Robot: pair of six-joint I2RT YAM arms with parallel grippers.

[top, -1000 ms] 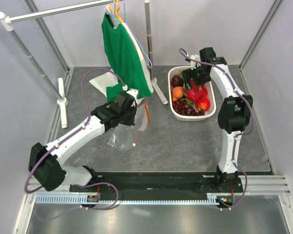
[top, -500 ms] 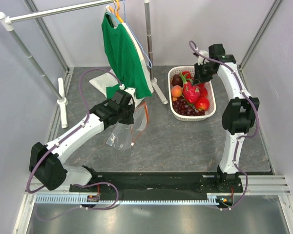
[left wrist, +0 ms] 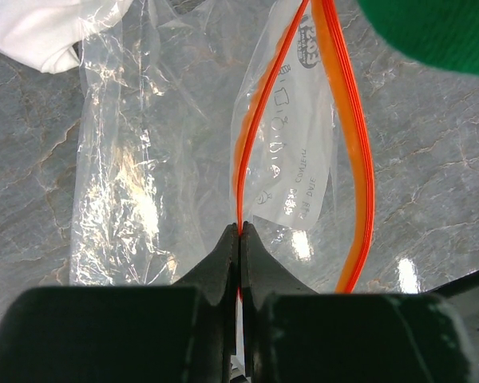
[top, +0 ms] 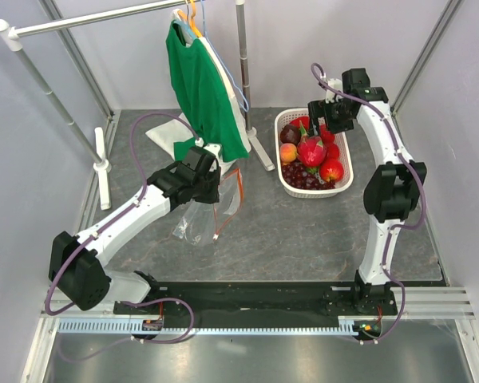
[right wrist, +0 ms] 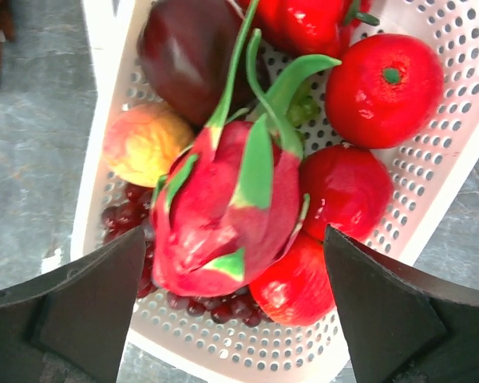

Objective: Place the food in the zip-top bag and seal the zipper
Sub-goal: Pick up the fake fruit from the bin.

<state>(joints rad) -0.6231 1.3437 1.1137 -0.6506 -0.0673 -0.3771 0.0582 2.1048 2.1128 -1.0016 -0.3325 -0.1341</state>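
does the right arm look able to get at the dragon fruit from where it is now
Probably yes. The right gripper hangs open over the white basket, its fingers either side of the dragon fruit, which lies on top of the other fruit with nothing covering it.

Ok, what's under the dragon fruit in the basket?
The dragon fruit lies on dark grapes and a red round fruit in the white basket. Whatever sits directly beneath its middle is covered.
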